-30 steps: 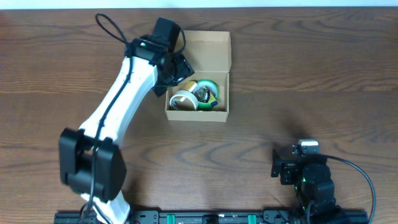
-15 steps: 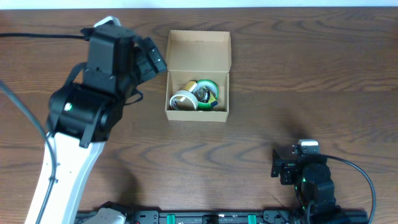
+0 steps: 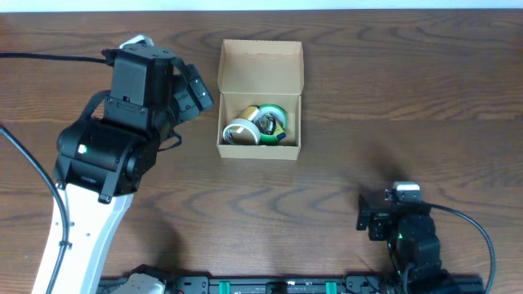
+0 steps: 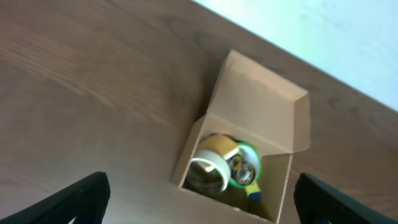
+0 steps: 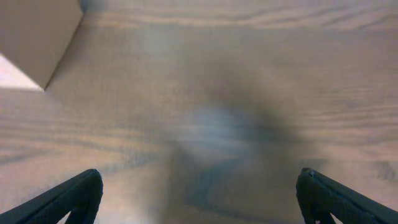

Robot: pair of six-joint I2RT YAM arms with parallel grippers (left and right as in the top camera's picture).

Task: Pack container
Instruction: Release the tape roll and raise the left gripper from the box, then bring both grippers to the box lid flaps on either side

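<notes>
The container (image 3: 290, 140) is a tan cardboard box at the table's middle, its flap lid (image 3: 261, 67) open toward the far side. Inside lie tape rolls: a white one (image 3: 241, 132), a green-edged one (image 3: 271, 120) and a yellow one behind them. In the left wrist view the container (image 4: 277, 180) shows below centre with the white roll (image 4: 210, 170) and green roll (image 4: 244, 171). My left gripper (image 3: 194, 91) is raised to the left of the box, open and empty, its fingers wide apart (image 4: 199, 199). My right gripper (image 3: 365, 220) rests open and empty near the front right (image 5: 199, 199).
The brown wooden table (image 3: 409, 98) runs to a pale far edge at the top. A black rail (image 3: 327, 286) runs along the front edge. A corner of the box (image 5: 34, 37) shows at the upper left of the right wrist view.
My left arm has pulled out of the box, swung left and risen toward the camera, then settled slightly. The rolls stay in the box. The right arm has not moved.
</notes>
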